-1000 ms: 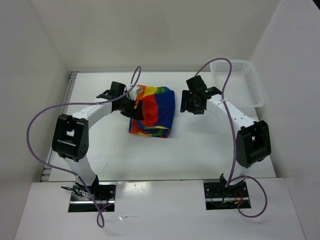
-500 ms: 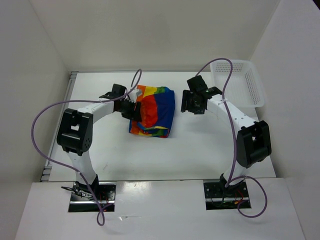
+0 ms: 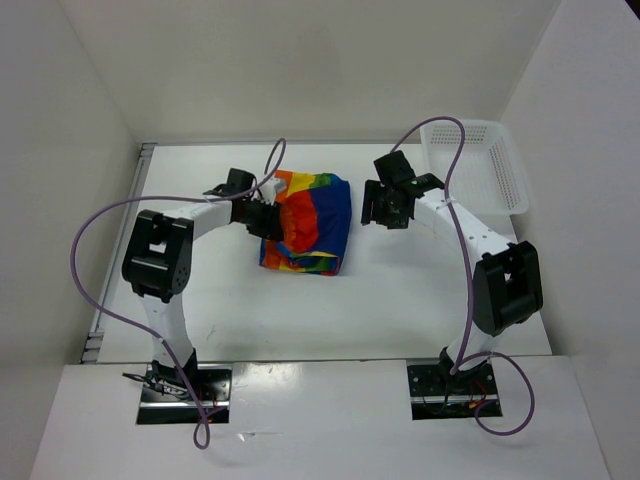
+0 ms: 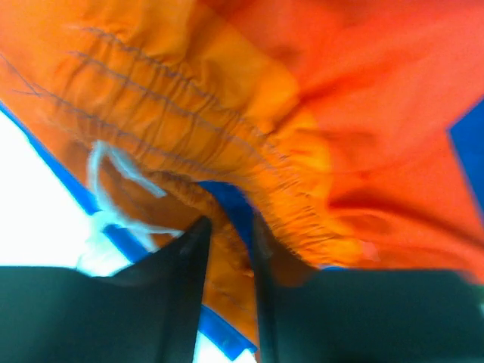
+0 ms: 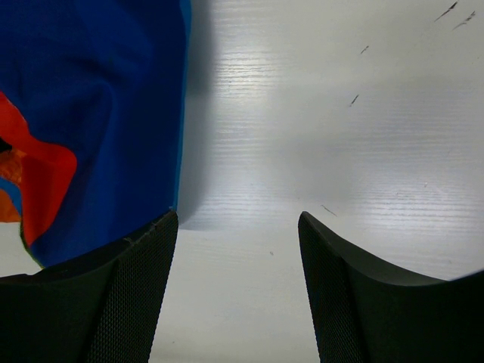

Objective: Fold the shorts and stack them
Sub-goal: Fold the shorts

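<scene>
The rainbow-striped shorts (image 3: 312,225) lie bunched in a folded heap at the middle of the white table. My left gripper (image 3: 272,222) is pushed into their left edge. In the left wrist view its two dark fingers stand close together, pinching a fold of the orange gathered waistband (image 4: 227,249) of the shorts (image 4: 302,113); a white drawstring (image 4: 102,162) hangs beside them. My right gripper (image 3: 385,212) hovers just right of the shorts, open. Between its fingers (image 5: 238,219) is only bare table, with the blue part of the shorts (image 5: 91,113) at its left finger.
A white plastic basket (image 3: 480,165) stands at the back right corner. White walls close in the table on three sides. Purple cables loop above both arms.
My left gripper has pressed further into the shorts' left edge and its jaws have closed on the waistband. The left elbow swung right. The right arm has not moved.
</scene>
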{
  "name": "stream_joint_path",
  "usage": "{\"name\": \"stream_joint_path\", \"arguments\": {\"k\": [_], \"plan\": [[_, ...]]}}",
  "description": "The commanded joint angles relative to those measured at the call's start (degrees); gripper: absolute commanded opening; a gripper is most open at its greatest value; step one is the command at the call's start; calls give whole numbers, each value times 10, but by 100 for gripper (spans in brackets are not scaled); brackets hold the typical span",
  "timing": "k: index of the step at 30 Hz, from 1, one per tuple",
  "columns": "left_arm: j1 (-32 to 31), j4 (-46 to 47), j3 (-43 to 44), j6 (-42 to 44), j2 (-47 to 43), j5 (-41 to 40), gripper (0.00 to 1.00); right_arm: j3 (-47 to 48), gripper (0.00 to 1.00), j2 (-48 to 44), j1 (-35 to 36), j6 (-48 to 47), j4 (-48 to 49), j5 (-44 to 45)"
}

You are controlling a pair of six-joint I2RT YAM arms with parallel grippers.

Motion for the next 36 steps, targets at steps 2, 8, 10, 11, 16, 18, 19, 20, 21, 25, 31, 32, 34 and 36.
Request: {"name": "stream_joint_path", "arguments": {"k": [2, 8, 10, 11, 16, 18, 19, 20, 21, 25, 31, 32, 34, 36], "plan": [[-1, 12, 24, 3, 10, 19, 24, 21, 71, -9, -4, -1, 6, -3], [-1, -24, 57, 3, -35, 24, 0, 32, 73, 8, -4, -19, 13, -57], [-1, -35, 75, 3, -42, 24, 0, 32, 83, 8, 2, -34, 19, -92], [-1, -49, 98, 3, -49, 24, 0, 32, 85, 15, 2, -34, 24, -112], [11, -63, 144, 3, -44, 19, 0, 17, 92, 31, 20, -41, 62, -179], [11, -63, 151, 3, -39, 24, 0, 10, 93, 45, 20, -41, 76, -194], [11, -63, 159, 3, -39, 24, 0, -6, 93, 45, 20, -41, 84, -208], [11, -63, 164, 3, -39, 24, 0, -12, 94, 50, 20, -41, 94, -219], [11, -63, 169, 3, -39, 24, 0, -22, 94, 57, 20, -35, 112, -233], [24, -68, 192, 3, -14, 24, 0, -36, 97, 81, 20, -35, 153, -271], [49, -63, 221, 3, 37, 12, 0, -62, 100, 91, 20, -29, 182, -270], [49, -63, 221, 3, 37, 12, 0, -63, 100, 91, 20, -29, 182, -270], [61, -57, 216, 3, 37, 12, 0, -76, 100, 91, 20, -29, 197, -256], [61, -57, 207, 3, 43, 24, 0, -76, 95, 98, 20, -22, 204, -256]]}}
